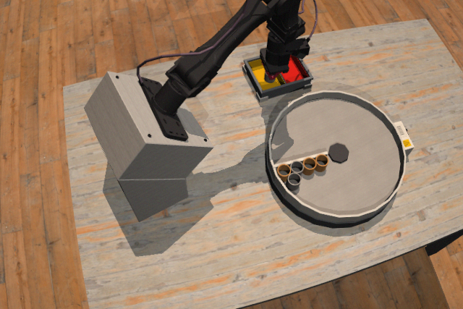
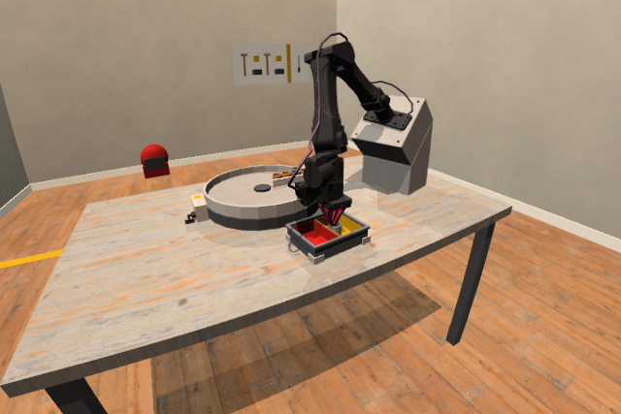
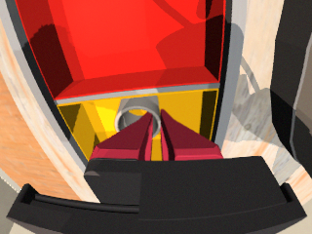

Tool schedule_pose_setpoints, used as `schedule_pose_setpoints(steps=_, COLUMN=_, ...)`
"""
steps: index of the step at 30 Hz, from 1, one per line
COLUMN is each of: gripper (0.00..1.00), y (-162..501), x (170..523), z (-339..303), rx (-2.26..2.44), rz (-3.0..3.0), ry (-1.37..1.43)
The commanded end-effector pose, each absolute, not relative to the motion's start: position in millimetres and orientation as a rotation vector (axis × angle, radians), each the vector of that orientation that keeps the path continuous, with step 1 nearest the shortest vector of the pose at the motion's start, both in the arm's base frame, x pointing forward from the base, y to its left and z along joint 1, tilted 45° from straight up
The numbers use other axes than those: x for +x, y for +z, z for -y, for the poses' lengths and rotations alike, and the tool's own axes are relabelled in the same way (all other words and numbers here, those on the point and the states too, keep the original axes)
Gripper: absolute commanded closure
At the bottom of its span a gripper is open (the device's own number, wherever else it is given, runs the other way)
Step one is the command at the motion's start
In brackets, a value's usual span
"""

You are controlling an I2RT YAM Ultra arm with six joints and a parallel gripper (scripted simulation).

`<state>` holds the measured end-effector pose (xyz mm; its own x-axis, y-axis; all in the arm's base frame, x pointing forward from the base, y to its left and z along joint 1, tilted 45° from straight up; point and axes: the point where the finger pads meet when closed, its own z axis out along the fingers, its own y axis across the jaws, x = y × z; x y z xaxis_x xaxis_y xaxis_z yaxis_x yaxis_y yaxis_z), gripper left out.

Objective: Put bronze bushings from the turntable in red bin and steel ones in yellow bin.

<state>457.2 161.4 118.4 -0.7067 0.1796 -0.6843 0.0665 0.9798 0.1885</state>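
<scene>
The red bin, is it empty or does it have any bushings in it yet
Empty. The wrist view shows the red bin with only bare floor and shadows; the gripper holds a steel bushing over the yellow bin.
</scene>
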Motion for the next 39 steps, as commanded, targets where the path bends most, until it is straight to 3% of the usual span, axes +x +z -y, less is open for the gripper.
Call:
schedule_pose_setpoints(steps=1, gripper=1.00, y=132.1, x=463.0, z=-160.8, rx=0.174, rz=-2.324, ry=0.212)
schedule_pose_setpoints(steps=11, gripper=1.00, y=132.1, x=463.0, z=-160.8, rx=0.174, rz=-2.324, ry=0.212)
schedule_pose_setpoints(steps=12, gripper=0.85, y=132.1, x=463.0, z=-160.8, rx=0.174, rz=-2.324, ry=0.212)
schedule_pose_setpoints(steps=39, gripper=0.85, y=132.1, x=462.6, z=-161.8, rx=0.172, rz=-2.323, ry=0.211)
